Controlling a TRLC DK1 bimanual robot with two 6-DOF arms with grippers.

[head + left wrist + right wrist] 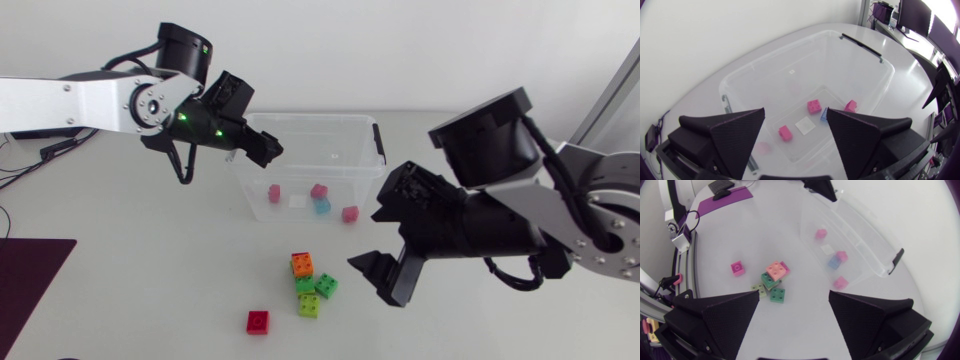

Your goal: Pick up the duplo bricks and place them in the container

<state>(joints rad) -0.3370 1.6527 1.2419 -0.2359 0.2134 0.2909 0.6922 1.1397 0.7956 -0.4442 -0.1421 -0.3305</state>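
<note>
— One container [310, 118] mid-table, some bricks [320, 192] inside. Why is the left gripper [265, 150] above it?
— Fingers spread, empty: a drop-off pose, I'd judge. Right gripper [380, 280], spread too, hovers beside the loose cluster [310, 285] to pick; red brick [258, 321] lies apart

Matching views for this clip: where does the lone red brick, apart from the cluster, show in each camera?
Head view: red brick alone on the table, left of the brick cluster.
Left wrist view: not in it.
Right wrist view: red brick ahead of the right tool, on the cluster's side away from the container.
Shared landmark: the clear container, in all three.
</note>
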